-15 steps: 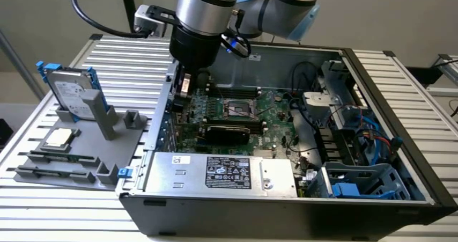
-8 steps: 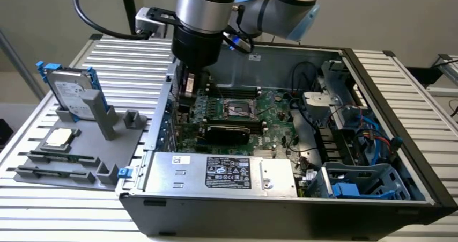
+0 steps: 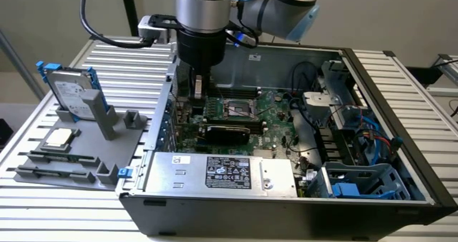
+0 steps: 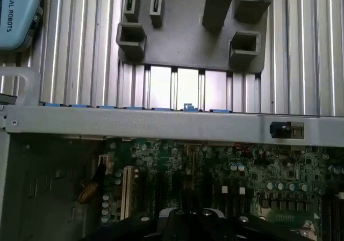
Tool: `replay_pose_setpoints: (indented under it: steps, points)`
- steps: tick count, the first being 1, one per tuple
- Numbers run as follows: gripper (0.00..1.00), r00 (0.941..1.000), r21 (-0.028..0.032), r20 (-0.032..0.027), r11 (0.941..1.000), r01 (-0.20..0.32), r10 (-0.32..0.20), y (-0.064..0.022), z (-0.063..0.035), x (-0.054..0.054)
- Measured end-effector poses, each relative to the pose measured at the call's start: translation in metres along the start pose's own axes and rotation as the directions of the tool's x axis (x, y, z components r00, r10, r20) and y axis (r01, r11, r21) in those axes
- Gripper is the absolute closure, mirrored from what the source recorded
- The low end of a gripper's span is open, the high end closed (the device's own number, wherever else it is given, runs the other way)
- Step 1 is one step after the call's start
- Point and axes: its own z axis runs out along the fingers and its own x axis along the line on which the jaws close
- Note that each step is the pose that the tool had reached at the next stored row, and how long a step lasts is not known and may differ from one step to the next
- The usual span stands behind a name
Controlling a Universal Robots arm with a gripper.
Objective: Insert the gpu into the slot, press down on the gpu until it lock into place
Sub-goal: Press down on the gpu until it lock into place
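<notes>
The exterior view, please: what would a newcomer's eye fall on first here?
First, the open computer case with its green motherboard, and the arm reaching down into it, the shut gripper just above the board. Next, the silver labelled power supply along the case's near wall. At the exterior view's left, a hard drive stands upright in a grey holder tray.

A ribbed metal table (image 3: 136, 65) carries everything. Across the middle and right of the exterior view an open black computer case (image 3: 286, 210) sits directly on it. At the left lies a grey holder tray (image 3: 82, 145), a little apart from the case's side.
</notes>
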Motion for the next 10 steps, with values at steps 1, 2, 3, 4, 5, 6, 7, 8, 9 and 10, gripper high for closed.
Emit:
replay_pose_setpoints:
  steps: [1, 2, 3, 4, 5, 6, 7, 8, 9, 10]
  points:
    - [0.89, 1.0, 0.0141, -0.0003, 0.9999, 0.0, 0.0, -0.0007, -0.0001, 0.0]
    - [0.89, 1.0, 0.0263, -0.0008, 0.9997, 0.0, 0.0, -0.0019, -0.0002, 0.0]
    - [0.89, 1.0, 0.0347, -0.0006, 0.9994, 0.001, -0.001, -0.0034, -0.0003, 0.0]
    - [0.89, 1.0, 0.0391, 0.0005, 0.9992, 0.001, -0.001, -0.0056, -0.0005, 0.001]
    - [0.89, 1.0, 0.0413, 0.0018, 0.9991, 0.001, -0.001, -0.0083, -0.0012, 0.001]
    - [0.89, 1.0, 0.0421, 0.0035, 0.9991, 0.001, -0.001, -0.0115, -0.0022, 0.001]
    - [0.89, 1.0, 0.0427, 0.0056, 0.9991, 0.001, -0.001, -0.0147, -0.0034, 0.001]
    - [0.89, 1.0, 0.043, 0.0084, 0.9991, 0.001, -0.002, -0.0179, -0.0045, 0.001]
    - [0.89, 0.9999, 0.0431, 0.011, 0.9991, 0.001, -0.002, -0.0205, -0.0059, 0.002]
    - [0.89, 0.9999, 0.0432, 0.0132, 0.9991, 0.001, -0.002, -0.0225, -0.0072, 0.002]
